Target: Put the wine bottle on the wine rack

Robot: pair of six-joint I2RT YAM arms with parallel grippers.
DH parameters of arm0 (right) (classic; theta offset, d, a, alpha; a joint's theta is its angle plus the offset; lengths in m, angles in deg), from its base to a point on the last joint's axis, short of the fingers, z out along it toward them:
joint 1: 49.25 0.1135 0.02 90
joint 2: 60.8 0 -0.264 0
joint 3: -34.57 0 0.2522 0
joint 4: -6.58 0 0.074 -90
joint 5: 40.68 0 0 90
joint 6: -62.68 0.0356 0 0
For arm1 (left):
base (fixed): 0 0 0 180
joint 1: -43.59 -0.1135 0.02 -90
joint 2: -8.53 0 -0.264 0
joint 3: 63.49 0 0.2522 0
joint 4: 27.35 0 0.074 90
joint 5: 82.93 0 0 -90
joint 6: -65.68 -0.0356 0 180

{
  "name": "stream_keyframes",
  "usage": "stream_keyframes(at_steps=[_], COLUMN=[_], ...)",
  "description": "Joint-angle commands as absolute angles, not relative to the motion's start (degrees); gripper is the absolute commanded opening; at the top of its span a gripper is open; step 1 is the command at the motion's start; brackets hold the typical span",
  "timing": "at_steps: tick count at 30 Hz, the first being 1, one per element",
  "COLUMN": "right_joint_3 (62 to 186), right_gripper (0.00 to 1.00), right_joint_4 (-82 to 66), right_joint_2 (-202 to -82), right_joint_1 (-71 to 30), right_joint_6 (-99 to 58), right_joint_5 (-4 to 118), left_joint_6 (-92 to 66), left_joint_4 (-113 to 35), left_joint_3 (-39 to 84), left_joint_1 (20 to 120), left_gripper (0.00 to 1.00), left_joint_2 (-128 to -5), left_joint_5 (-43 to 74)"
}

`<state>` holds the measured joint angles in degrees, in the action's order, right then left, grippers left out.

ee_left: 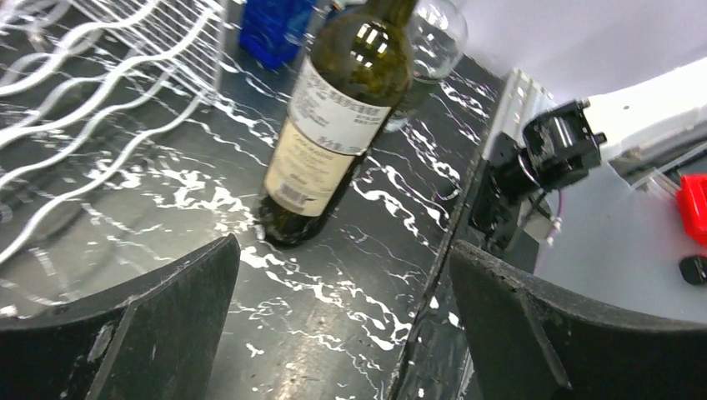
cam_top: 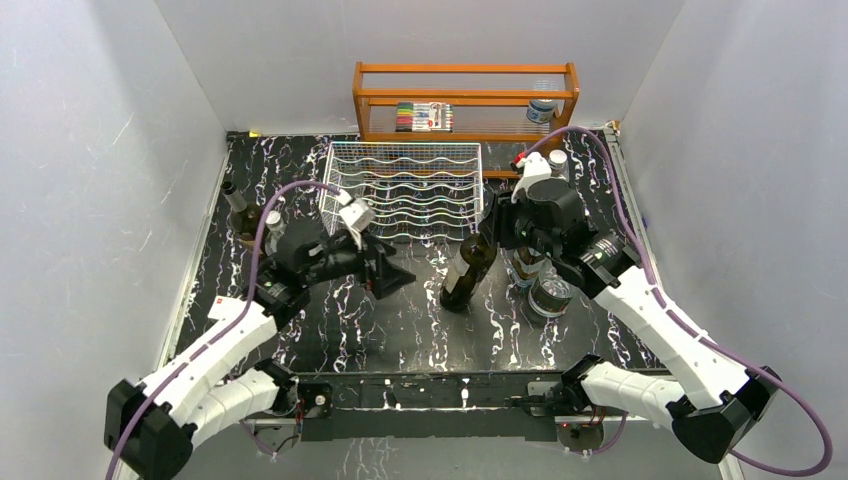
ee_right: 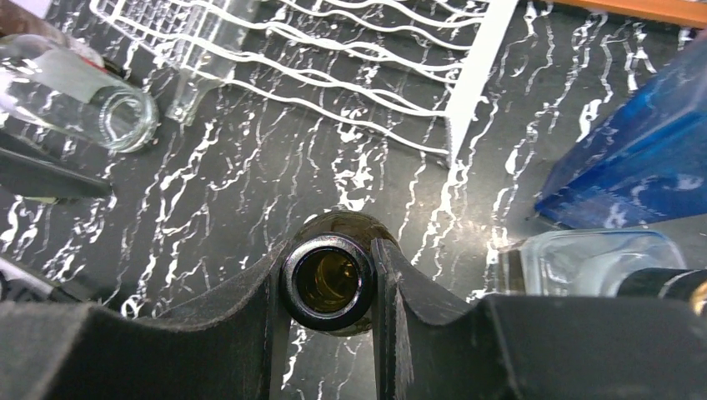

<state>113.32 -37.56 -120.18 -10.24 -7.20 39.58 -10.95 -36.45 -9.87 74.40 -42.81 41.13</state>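
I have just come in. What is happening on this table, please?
The right end effector is closed on the neck of a dark wine bottle. The bottle stands near the middle of the table, and its base seems to rest on the surface. The left end effector is open, holds nothing and points at the bottle from the side. The white wine rack sits behind them, and the bottle is not yet on it.
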Motion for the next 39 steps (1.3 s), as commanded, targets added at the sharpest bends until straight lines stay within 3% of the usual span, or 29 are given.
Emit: stream_keyframes(at_steps=[1,13,20,27,39], right_joint_3=[112.37,107.98,107.12,105.24,101.64], right_gripper=[0.01,0.0,0.0,0.0,0.0], right_joint_4=[-28.21,-25.29,-24.57,-20.55,-15.77], right_joint_2=[-117.12,-115.31,-114.21,-113.0,-111.49], right_joint_1=[-10.29,-10.29,-10.27,-10.32,-10.26], right_joint_6=[-3.51,0.4,1.28,2.95,3.93], right_joint_5=[45.13,51.85,56.58,61.91,66.16], left_joint_6=[-7.18,-13.22,-16.94,-16.32,-17.49], left_joint_4=[-25.1,-12.08,-8.54,-4.43,-2.46], left_joint_3=[-13.1,-17.51,-18.78,-20.8,-20.95], left_joint_1=[80.16,87.44,88.24,88.24,90.08], left_gripper=[0.95,0.96,0.98,0.98,0.98], left_joint_2=[-47.05,-58.29,-62.65,-64.12,-68.8], left_joint_5=[40.96,34.46,41.47,40.7,54.72])
